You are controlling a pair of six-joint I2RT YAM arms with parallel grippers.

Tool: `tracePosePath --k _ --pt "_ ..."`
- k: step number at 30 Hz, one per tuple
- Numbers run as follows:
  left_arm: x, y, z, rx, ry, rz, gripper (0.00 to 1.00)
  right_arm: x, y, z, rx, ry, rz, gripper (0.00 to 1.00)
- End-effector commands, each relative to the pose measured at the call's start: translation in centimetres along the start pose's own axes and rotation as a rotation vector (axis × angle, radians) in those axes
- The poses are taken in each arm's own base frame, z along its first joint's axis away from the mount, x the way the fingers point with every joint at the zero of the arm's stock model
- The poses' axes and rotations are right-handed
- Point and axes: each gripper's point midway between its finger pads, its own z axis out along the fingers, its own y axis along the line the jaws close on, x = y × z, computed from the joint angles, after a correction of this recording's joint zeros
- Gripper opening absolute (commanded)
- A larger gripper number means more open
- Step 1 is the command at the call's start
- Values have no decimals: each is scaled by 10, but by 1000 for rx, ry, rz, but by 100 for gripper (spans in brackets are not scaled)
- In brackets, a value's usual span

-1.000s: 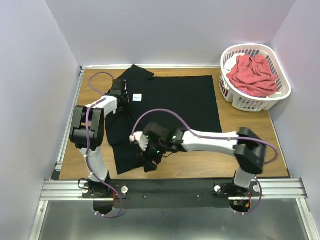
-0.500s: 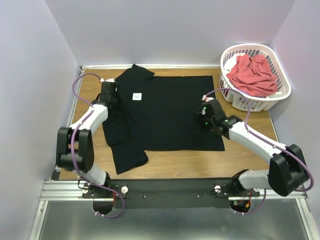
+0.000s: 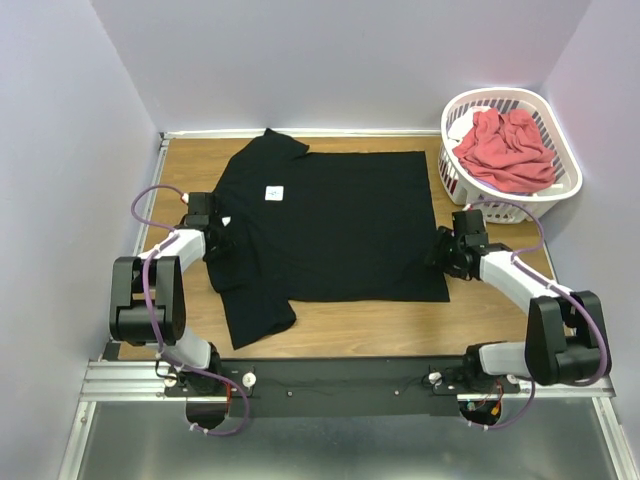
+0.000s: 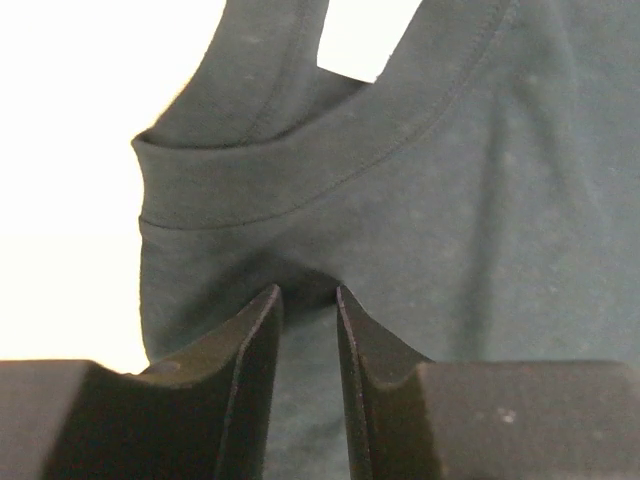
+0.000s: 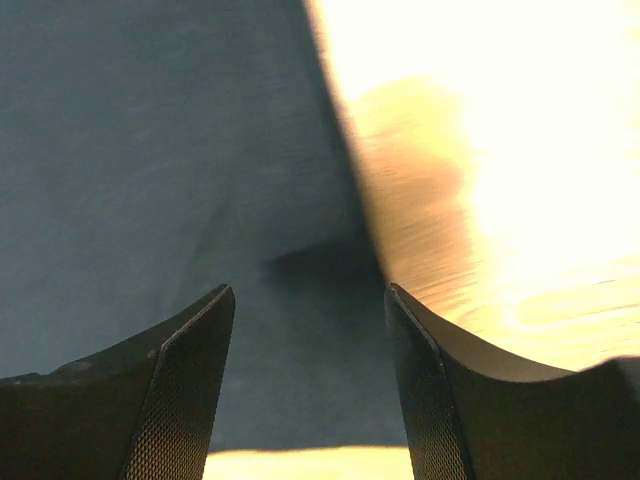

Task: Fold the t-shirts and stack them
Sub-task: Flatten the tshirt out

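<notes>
Both arms have swung outward to the ends of the black t-shirt, flat mid-tabletop, probably for a fold. Right claw is spread over its hem; left claw stands narrow at the shoulder, grip unclear.

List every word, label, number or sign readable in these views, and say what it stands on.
None can be read.
White square on the black t-shirt: a faint dark mark in the top view, too small to read; neck tag washed out in the left wrist view.
Coral-red t-shirt and white basket: no lettering visible.
</notes>
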Motion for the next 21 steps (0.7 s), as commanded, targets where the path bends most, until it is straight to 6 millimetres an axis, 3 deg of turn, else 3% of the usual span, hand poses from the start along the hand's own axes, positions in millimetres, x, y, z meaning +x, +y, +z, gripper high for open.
tracePosePath --k 1,6,11,15,17,18,21 --pt "8 22 8 -66 43 -32 36 -2 -13 14 1 -6 123 68" --pt "4 34 5 -98 33 -61 36 -3 -40 18 65 -14 212 68" --pt "0 36 5 -98 25 -56 39 -10 -48 18 82 -25 229 68" --pt "-10 28 0 -63 0 -42 45 -26 -16 5 -92 -45 158 62" --pt "-13 27 -2 -61 -12 -35 46 -36 12 -11 -239 -71 128 58" --pt "-12 29 -3 -63 -11 -30 46 -38 30 -19 -327 -76 112 57" --pt "-10 27 0 -53 -3 -27 46 -33 45 -23 -416 -43 130 57"
